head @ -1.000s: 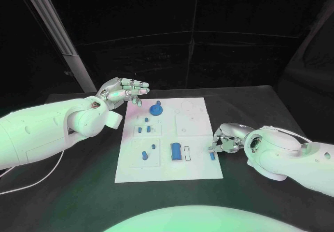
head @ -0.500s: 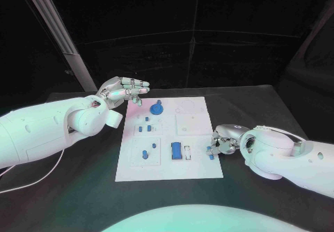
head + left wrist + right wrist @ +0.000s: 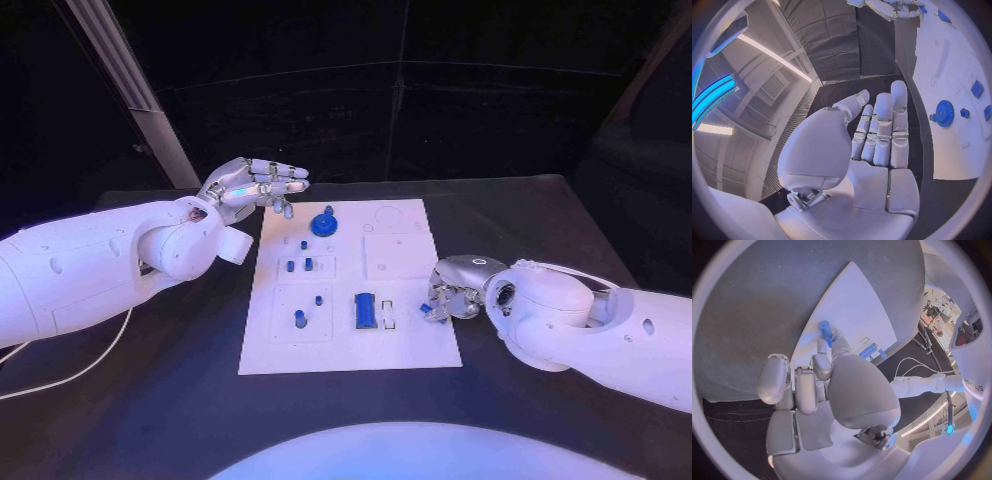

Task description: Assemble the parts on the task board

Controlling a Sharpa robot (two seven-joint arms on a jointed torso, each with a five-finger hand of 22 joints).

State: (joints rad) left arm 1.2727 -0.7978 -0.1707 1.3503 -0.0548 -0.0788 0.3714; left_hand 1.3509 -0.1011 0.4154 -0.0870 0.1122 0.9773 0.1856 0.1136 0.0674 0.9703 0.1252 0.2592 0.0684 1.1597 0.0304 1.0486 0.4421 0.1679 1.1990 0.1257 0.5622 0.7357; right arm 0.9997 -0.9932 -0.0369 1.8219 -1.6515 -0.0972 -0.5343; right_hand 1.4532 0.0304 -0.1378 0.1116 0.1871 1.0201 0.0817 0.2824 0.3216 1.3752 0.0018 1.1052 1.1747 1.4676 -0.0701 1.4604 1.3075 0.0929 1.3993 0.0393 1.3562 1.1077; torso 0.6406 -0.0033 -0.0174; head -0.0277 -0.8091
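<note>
My left hand (image 3: 263, 186) hovers raised at the far left, palm open, fingers (image 3: 882, 127) straight and together, holding nothing. My right arm reaches in low, and my right hand (image 3: 450, 296) curls downward, pinching a small blue part (image 3: 826, 331) at its fingertips.

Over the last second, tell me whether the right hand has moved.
Yes. The right hand, pinching a small blue part, has crept toward the task board, from just off its right edge to over that edge.
</note>
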